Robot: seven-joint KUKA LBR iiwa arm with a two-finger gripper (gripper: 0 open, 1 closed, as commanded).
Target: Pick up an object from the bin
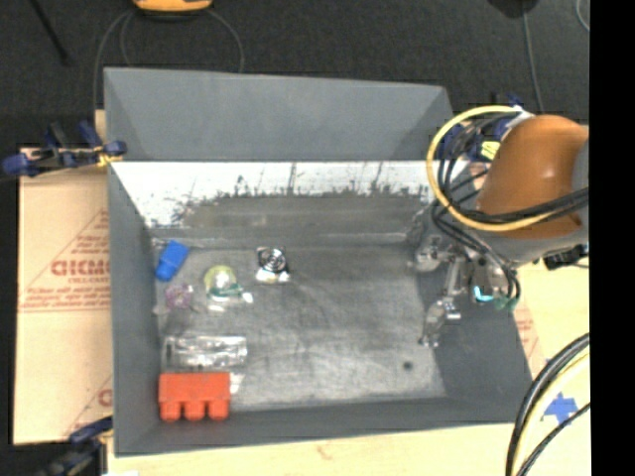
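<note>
Grey metal bin (337, 340) is viewed from above. Nearest, in its front left corner, an orange-red block (194, 396) is seen, with a clear plastic piece (205, 349) just behind. Farther back, a green-yellow item (220, 282), a blue piece (171, 259) and a small black-and-white object (271, 263) are scattered. The gripper (433, 333) is positioned by the right wall, well apart from all of them, holding nothing visible; whether it is open or closed cannot be told.

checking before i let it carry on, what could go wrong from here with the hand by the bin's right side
1. The hand sits close to the right wall of the bin, over bare floor; going down here would likely grasp nothing and might scrape the wall.
2. The things lie at the left, and the clear plastic piece lies right beside the orange block, so a grasp there could shove both.
</note>
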